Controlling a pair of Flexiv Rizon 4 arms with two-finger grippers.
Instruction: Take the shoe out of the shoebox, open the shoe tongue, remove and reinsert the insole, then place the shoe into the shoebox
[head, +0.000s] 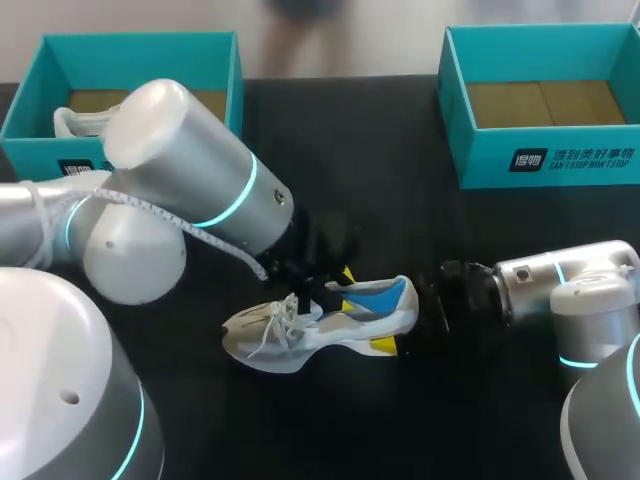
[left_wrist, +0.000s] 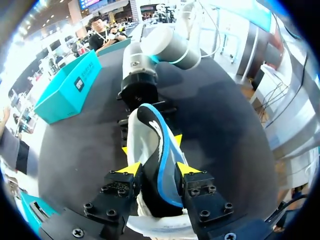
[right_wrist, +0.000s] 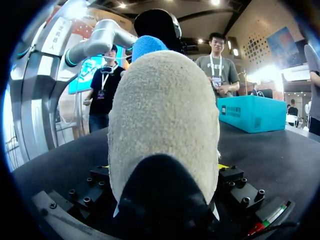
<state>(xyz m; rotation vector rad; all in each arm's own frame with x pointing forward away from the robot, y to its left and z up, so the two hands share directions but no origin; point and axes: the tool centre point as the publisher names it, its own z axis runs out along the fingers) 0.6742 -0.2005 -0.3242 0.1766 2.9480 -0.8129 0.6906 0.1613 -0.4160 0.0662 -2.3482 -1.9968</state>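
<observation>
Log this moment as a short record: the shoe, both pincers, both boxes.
shoe: white shoe, out on the table between the arms, outside both boxes, toe toward my left
left pincer: part open at the shoe's opening
right pincer: shut on the shoe's heel
left shoebox: holds a second white shoe
right shoebox: brown floor showing
</observation>
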